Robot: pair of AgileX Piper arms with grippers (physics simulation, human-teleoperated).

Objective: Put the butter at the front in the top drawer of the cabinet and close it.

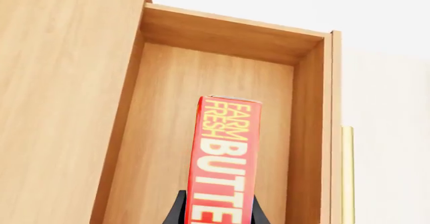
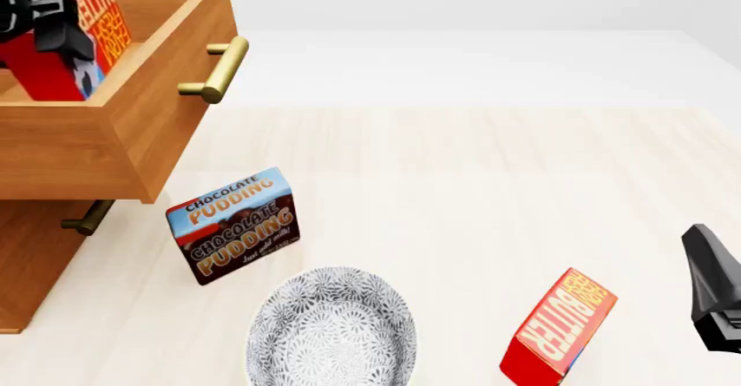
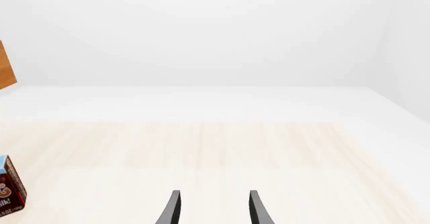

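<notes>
The top drawer (image 2: pixel 139 117) of the cabinet (image 2: pixel 29 256) stands pulled out, its brass handle (image 2: pixel 220 69) facing right. My left gripper (image 2: pixel 52 26) is over the drawer, shut on a red butter carton (image 2: pixel 87 22) that reaches down between the drawer's walls. In the left wrist view the butter carton (image 1: pixel 225 153) sits between my left gripper's (image 1: pixel 218 209) black fingers above the drawer floor (image 1: pixel 168 133); I cannot tell whether it touches. A second identical butter carton (image 2: pixel 561 325) stands at the table's front right. Just right of it, my right gripper (image 2: pixel 712 295) (image 3: pixel 213 206) is open and holds nothing.
A blue-and-brown chocolate pudding box (image 2: pixel 235 224) (image 3: pixel 7 189) stands in front of the cabinet, under the open drawer's corner. A patterned grey bowl (image 2: pixel 332 330) sits at the front centre. The lower drawer's handle (image 2: pixel 87 217) shows beneath the open drawer.
</notes>
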